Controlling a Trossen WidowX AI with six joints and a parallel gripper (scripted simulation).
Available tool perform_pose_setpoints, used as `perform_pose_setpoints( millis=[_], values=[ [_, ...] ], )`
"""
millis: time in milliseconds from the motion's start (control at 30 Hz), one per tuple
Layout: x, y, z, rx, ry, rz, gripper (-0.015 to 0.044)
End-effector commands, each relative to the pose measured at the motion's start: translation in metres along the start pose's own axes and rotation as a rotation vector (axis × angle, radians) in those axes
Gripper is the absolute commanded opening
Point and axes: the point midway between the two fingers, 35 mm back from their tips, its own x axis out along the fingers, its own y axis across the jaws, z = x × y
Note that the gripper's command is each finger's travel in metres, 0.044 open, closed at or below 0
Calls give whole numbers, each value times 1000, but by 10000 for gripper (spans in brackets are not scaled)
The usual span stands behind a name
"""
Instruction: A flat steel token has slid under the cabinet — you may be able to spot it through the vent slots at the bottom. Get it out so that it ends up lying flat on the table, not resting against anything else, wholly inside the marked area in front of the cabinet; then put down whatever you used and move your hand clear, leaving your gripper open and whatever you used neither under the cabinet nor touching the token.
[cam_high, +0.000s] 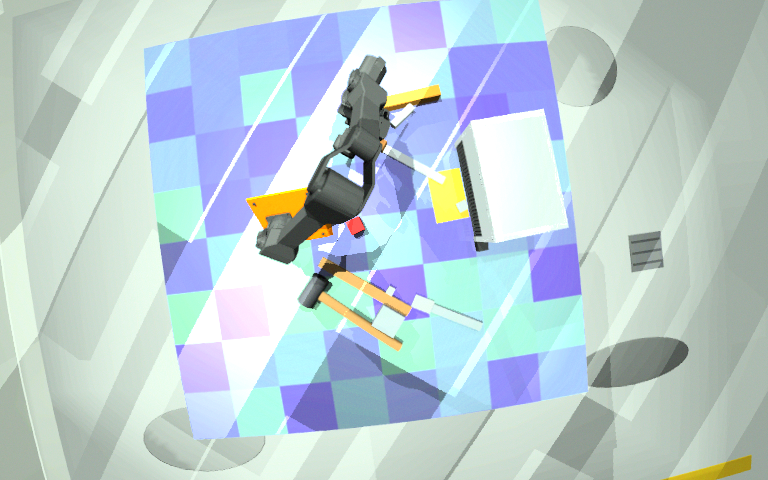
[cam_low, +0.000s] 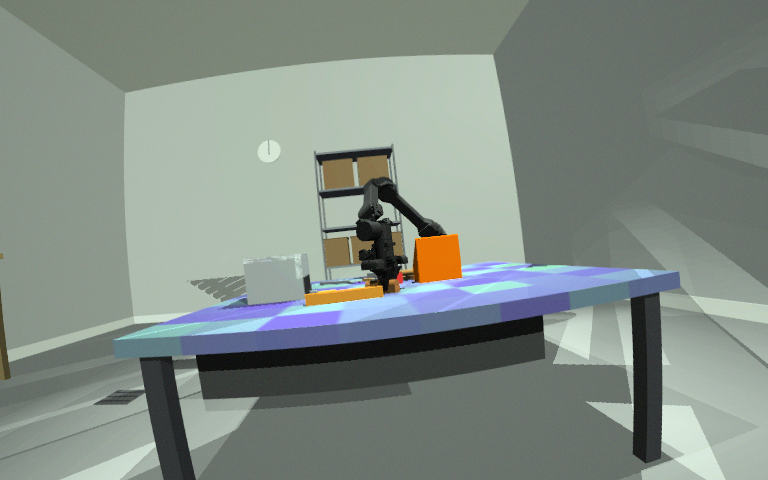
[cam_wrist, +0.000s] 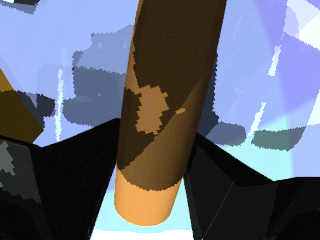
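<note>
My gripper (cam_wrist: 154, 132) (cam_low: 389, 284) is shut on the wooden handle (cam_wrist: 155, 200) (cam_high: 383, 145) of a tool, low over the table; the arm hides the fingers in the top view. The tool's thin pale shaft (cam_high: 413, 163) points toward the cabinet (cam_high: 521, 175) (cam_low: 272, 280), its far end over the yellow marked area (cam_high: 441, 208). Whether the tool touches the table cannot be told. A small pale flat piece (cam_high: 462, 206), apparently the token, shows at the marked area's cabinet-side edge, apart from the shaft. Whether all of it is inside cannot be told.
An orange bar (cam_high: 416, 97) (cam_low: 344, 295) and a small white piece (cam_high: 403, 116) lie near the arm. A red block (cam_high: 355, 226) is near the orange panel (cam_high: 277, 204) (cam_low: 438, 258). A black-headed mallet (cam_high: 314, 290), a wooden-handled tool (cam_high: 362, 284) and pale pieces lie together.
</note>
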Motion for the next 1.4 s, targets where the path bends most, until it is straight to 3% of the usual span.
perform_pose_setpoints(
  millis=[0, 1233, 1367],
  values=[
    [-3, 3, -4, -1, -1, 8, 0],
    [-3, 9, 33, -3, -3, 7, 0],
    [0, 7, 31, -3, -1, -2, 105]
  ],
)
